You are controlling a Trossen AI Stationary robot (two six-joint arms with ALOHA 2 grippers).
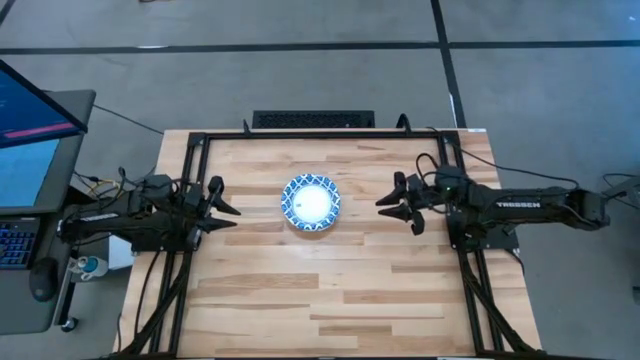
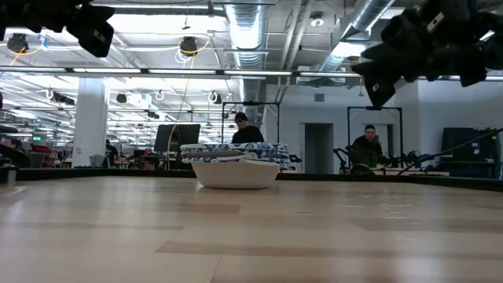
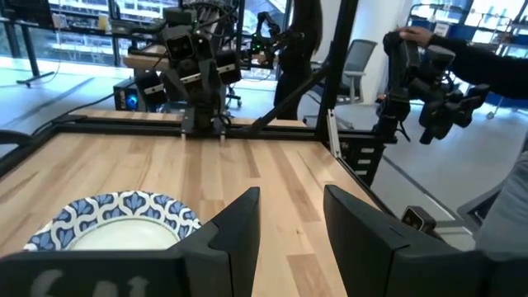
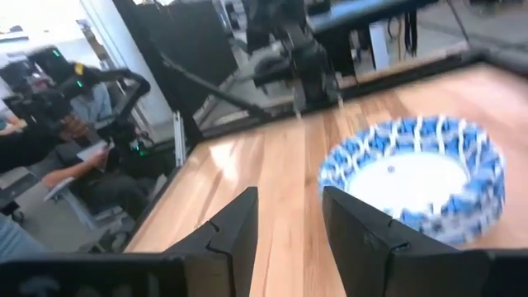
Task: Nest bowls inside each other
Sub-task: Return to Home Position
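The bowls [image 1: 311, 203] stand nested as one stack near the middle of the table, white inside with a blue-and-white patterned rim. The low view shows the stack [image 2: 235, 164] resting on its white base, several rims layered. It shows too in the left wrist view [image 3: 115, 220] and the right wrist view [image 4: 417, 176]. My left gripper [image 1: 226, 217] hovers open to the stack's left, raised off the table. My right gripper [image 1: 390, 207] hovers open to its right, also raised. Neither touches the bowls.
Black frame rails [image 1: 300, 134] run along the table's far edge and both sides. A monitor and keyboard [image 1: 25, 150] sit off the table's left. People sit in the room behind [image 2: 366, 145]. Bare wood [image 1: 320, 290] lies between the stack and the near edge.
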